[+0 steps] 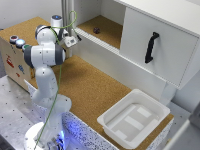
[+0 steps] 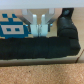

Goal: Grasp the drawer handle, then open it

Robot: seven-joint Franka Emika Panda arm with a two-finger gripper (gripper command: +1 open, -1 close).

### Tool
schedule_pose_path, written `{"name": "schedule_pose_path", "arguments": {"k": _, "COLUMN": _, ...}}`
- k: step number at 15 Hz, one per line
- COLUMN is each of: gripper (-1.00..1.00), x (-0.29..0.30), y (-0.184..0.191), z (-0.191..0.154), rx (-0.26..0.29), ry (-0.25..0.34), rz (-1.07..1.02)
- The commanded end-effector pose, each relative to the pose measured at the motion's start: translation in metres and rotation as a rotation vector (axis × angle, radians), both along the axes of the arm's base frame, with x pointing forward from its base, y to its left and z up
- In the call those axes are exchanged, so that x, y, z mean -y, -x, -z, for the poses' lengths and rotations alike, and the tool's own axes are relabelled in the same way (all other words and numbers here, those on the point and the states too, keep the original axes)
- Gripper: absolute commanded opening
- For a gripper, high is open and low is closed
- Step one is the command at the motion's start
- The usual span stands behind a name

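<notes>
Handle far from claw, rigid bar awaiting a mid-span grip

The white tray (image 1: 132, 119) is sitting nearest on the cork surface (image 1: 90, 85). The claw (image 1: 71, 41), its fingers shut together and holding nothing, is hovering well apart from the drawer handle (image 1: 151, 47), which is standing upright on the drawer (image 1: 170, 55) toward the exterior view's right. Likely stiff and slim; open room is lying between

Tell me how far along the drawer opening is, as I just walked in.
Nothing looks done: the drawer front sits flush, and its drawer handle is untouched. In hand is only the approach, since the gripper hangs far off, toward the exterior view's left, holding nothing. Left: reaching the handle, grasping it and pulling.
</notes>
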State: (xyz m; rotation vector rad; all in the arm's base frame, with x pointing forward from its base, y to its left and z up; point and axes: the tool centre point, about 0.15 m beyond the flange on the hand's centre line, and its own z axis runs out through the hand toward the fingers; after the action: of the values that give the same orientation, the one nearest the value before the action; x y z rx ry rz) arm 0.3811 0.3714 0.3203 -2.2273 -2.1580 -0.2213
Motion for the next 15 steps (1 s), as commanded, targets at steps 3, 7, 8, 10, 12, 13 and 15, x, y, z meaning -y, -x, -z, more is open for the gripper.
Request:
{"name": "schedule_pose_path", "arguments": {"k": 3, "gripper": -1.00, "x": 0.044, "y": 0.002, "z": -0.008, "rx": -0.002, "ry": 0.043, "rz": 0.028}}
{"name": "schedule_pose_path", "arguments": {"k": 7, "gripper": -1.00, "x": 0.065, "y": -0.006, "z": -0.006, "rx": 0.008, "ry": 0.049, "rz": 0.054}}
{"name": "schedule_pose_path", "arguments": {"k": 8, "gripper": -1.00, "x": 0.073, "y": -0.011, "z": -0.004, "rx": 0.008, "ry": 0.051, "rz": 0.065}}
{"name": "schedule_pose_path", "arguments": {"k": 10, "gripper": -1.00, "x": 0.088, "y": -0.017, "z": -0.002, "rx": 0.021, "ry": 0.056, "rz": 0.076}}
{"name": "schedule_pose_path", "arguments": {"k": 12, "gripper": -1.00, "x": 0.105, "y": -0.022, "z": 0.002, "rx": 0.034, "ry": 0.068, "rz": 0.077}}
{"name": "schedule_pose_path", "arguments": {"k": 13, "gripper": -1.00, "x": 0.112, "y": -0.024, "z": 0.003, "rx": 0.035, "ry": 0.066, "rz": 0.081}}
{"name": "schedule_pose_path", "arguments": {"k": 15, "gripper": -1.00, "x": 0.124, "y": -0.028, "z": 0.005, "rx": 0.038, "ry": 0.062, "rz": 0.084}}
